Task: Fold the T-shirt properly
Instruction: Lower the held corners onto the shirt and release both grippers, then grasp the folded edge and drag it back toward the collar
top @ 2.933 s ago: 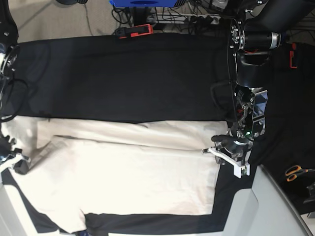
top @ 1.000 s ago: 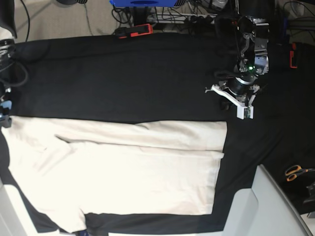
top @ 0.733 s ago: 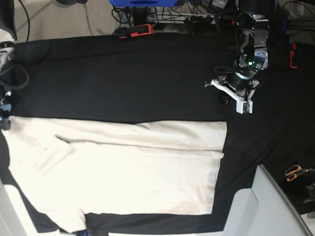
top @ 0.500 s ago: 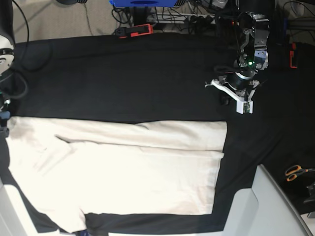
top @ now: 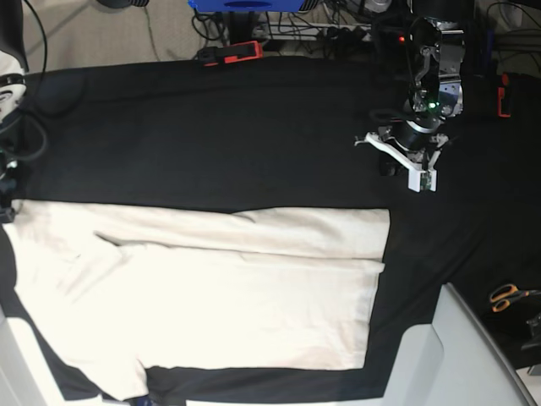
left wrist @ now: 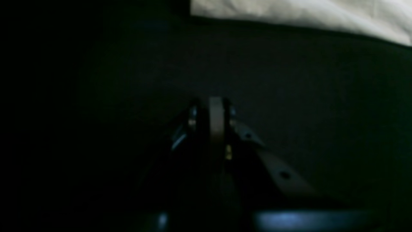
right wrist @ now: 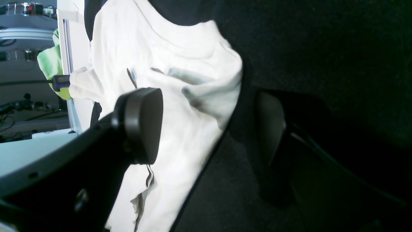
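Observation:
The cream T-shirt (top: 220, 296) lies flat on the near half of the black tablecloth (top: 211, 135), its hem toward the right and one long side folded over. My left gripper (top: 397, 161) hovers over bare black cloth beyond the hem corner, clear of the shirt. In the left wrist view its fingers (left wrist: 216, 109) are shut on nothing, and the T-shirt (left wrist: 289, 13) shows only along the top. My right gripper (right wrist: 206, 127) is open at the shirt's left end. One pad (right wrist: 141, 125) hangs above the T-shirt (right wrist: 167, 96) and the other pad (right wrist: 270, 129) over black cloth.
Orange-handled scissors (top: 507, 296) lie at the right edge. A red clamp (top: 232, 52) grips the table's far edge. A pale grey panel (top: 456, 355) fills the near right corner. Cables and a blue box lie beyond the table. A green cloth (right wrist: 51, 61) shows off the table.
About three seconds ago the left gripper was at the hem; it has since left the hem and moved to the far side. Over the last second the shirt has stayed still and both arms barely shift.

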### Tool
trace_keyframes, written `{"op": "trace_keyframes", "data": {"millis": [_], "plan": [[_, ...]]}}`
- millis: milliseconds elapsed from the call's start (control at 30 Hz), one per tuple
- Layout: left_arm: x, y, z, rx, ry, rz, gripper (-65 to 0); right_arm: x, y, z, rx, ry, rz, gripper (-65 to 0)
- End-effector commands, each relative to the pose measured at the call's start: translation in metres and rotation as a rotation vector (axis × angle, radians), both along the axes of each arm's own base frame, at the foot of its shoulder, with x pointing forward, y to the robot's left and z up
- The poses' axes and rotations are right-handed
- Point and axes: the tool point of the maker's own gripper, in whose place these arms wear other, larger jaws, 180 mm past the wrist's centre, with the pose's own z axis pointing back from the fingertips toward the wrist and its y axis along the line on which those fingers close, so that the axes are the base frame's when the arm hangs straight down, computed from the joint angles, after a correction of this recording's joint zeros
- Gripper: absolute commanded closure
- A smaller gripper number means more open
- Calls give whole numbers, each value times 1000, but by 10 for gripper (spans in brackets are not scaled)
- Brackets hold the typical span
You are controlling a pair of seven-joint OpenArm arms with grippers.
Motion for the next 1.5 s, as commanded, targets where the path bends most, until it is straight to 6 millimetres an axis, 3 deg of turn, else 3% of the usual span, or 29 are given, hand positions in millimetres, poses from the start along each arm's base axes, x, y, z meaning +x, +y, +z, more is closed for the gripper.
{"op": "trace_keyframes", "data": {"millis": [0, 133, 300, 500, 567, 667, 733, 933, 1000, 1233, 1467], "plan": [[12, 2, 13, 1, -51, -2, -44, 1, -10, 5, -20, 11, -6, -419], [13, 2, 13, 1, -52, -2, -44, 12, -5, 10, -12, -7, 3, -419], [16, 0, 22, 3, -77, -11, -44, 31, 21, 4, 73, -23, 19, -419], [19, -3, 31, 5, -102, -18, -44, 33, 23, 1, 70, -32, -11, -401], [19, -2, 30, 5, -99, -17, -44, 33, 23, 1, 68, -32, -13, -308], [20, -3, 30, 2, -100, -16, -53, 32, 19, 3, 62, -33, -16, -105], [21, -4, 30, -1, -100, -15, -133, 32, 16, 4, 56, -34, -18, -2], [31, -13, 30, -205, -58, 66, -481, 33, 19, 4, 61, -34, -12, -6], [33, -5, 29, -298, -58, 121, -558, 32, 21, 2, 65, -31, -10, -6], [49, 0, 7, -420, -14, 231, -579, 29, 19, 1, 62, -28, -9, -6], [66, -20, -4, -487, 7, 263, -578, 28, 17, 2, 56, -27, -7, -5]]}}
